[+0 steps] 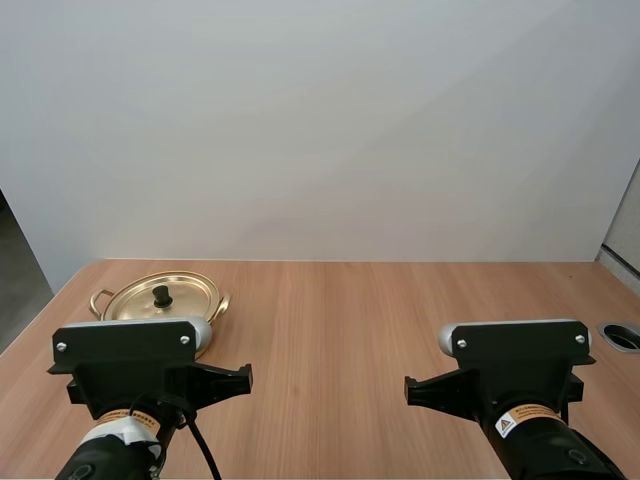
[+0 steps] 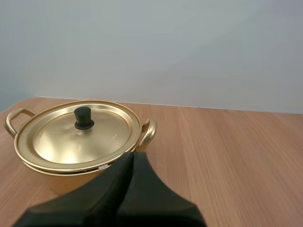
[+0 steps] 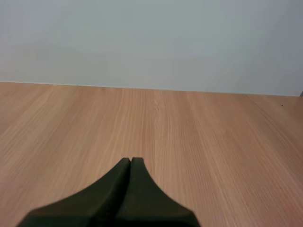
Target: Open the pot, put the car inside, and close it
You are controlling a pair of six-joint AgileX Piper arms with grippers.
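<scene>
Left hand: both fingers pressed together into one dark wedge, nothing between them. It sits low over the tabletop, tips pointing at the near side of the pot. From the left wrist view the tips lie close to the pot's rim, on the side of its right-hand handle. I cannot tell whether they touch it.

Pot: gold-coloured metal, standing upright on the tabletop. In the high view it is at the far left, just beyond my left arm. The lid is seated flat on the rim, closed. A black knob stands upright at the lid's centre. The second loop handle projects from the opposite side.

Right hand: fingers likewise closed together as one wedge, gripping nothing. It is low over bare wood and faces the far edge of the tabletop. In the high view my right arm is well apart from the pot, on the other side of the tabletop.

Also noted: a round, grey-rimmed opening is set in the tabletop at its right edge, near my right arm.
</scene>
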